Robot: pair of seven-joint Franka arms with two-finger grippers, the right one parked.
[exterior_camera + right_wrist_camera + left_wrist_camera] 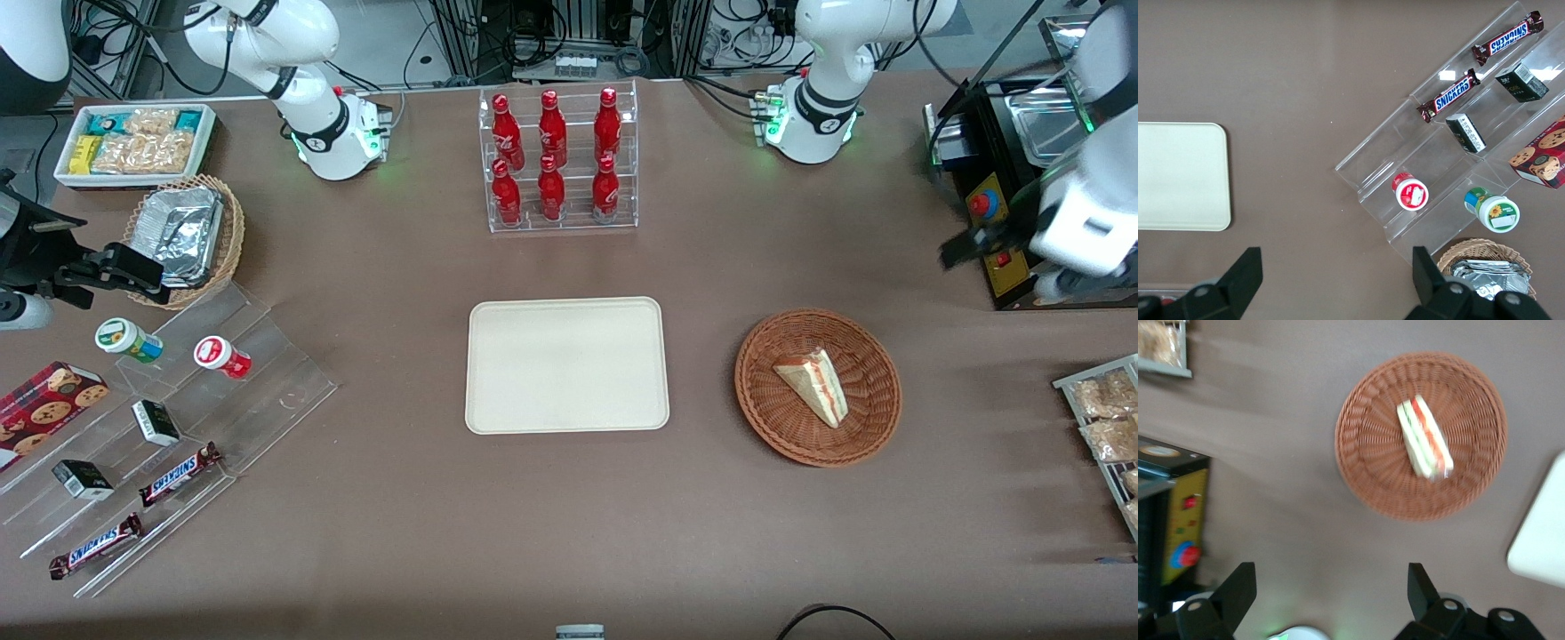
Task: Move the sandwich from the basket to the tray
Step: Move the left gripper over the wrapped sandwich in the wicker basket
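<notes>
The sandwich (813, 384) (1425, 437), a pale bread wedge with red and green filling, lies in the round reddish-brown wicker basket (766, 418) (1365, 460). The cream-white tray (567, 364) (1545, 533) lies flat beside the basket, toward the parked arm's end, with nothing on it. My gripper (965, 244) (1331, 577) hangs open and holds nothing. It is raised above the bare table, farther from the front camera than the basket and nearer the working arm's end, well apart from the sandwich.
A black control box with a red button (996, 213) (1178, 520) stands next to the gripper. A wire rack of bagged snacks (1102, 418) (1161, 343) sits at the working arm's end. A clear rack of red bottles (556, 160) stands farther back than the tray. Acrylic steps with snacks (160, 427) lie toward the parked arm's end.
</notes>
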